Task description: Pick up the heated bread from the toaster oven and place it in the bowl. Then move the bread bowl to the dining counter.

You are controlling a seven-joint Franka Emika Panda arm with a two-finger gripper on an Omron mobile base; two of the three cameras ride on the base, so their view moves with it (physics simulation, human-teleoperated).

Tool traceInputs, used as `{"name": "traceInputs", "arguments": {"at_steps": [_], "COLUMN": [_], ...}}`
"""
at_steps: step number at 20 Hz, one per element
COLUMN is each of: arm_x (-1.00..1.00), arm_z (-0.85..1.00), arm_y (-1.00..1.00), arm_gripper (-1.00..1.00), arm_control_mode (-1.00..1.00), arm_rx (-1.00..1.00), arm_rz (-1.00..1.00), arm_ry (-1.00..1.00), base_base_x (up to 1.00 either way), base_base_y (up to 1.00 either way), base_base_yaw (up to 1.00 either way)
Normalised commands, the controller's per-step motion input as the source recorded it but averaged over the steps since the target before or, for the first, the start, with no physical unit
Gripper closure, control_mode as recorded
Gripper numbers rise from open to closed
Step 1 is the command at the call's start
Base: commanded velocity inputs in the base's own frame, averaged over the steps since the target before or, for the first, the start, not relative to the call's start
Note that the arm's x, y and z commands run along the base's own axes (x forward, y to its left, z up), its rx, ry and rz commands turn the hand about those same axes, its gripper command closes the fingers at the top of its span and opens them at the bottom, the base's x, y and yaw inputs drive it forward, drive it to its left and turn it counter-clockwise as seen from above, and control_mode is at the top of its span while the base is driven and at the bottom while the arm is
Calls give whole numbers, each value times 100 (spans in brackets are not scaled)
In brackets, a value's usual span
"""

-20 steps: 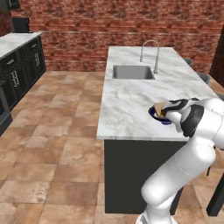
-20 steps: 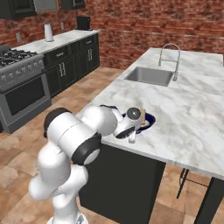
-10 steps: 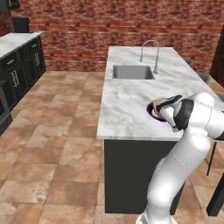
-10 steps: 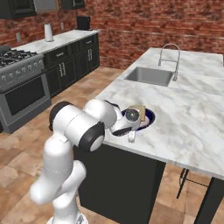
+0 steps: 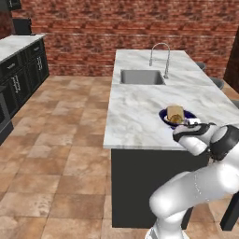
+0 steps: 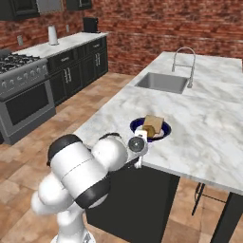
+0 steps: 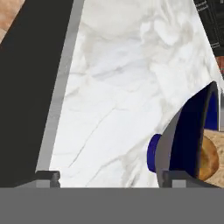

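Hiding most of the gripper [image 5: 193,122] in both base views, the arm's own wrist leaves the fingertips readable only from the hand camera, where the dark blue bowl [image 7: 192,131] is cut off at the frame edge. The jaws stand wide apart, holding nothing, one fingertip just beside the bowl's outer wall, the other over bare dining counter [image 7: 118,87]. The heated bread [image 6: 153,125] lies inside the bowl, beyond that fingertip.

1. The white arm rises from the base, bends at a dark elbow joint and reaches forward at about surface height.
2. The pincer [image 7: 109,177] stands with its jaws spread wide, gripping nothing.
3. Its fingertips [image 7: 47,177] are grey, one at each side of the hand view.
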Motion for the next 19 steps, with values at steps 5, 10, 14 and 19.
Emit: {"name": "traceInputs", "arguments": {"at_steps": [5,10,14,19], "arm_x": [-100,-100,-100,-75], "arm_z": [61,94,100,100], "arm_y": [0,0,0,3], "arm_gripper": [-100,-100,-100,-100], "arm_control_mode": [-100,-100,-100,-100], "arm_rx": [3,1,0,-3], "arm_rz": [-11,-12,-10,-7], "arm_ry": [1,-2,-17,-25], "base_base_x": [0,0,0,0], "base_base_y": [0,0,0,0], "base_base_yaw": [0,0,0,0]}}
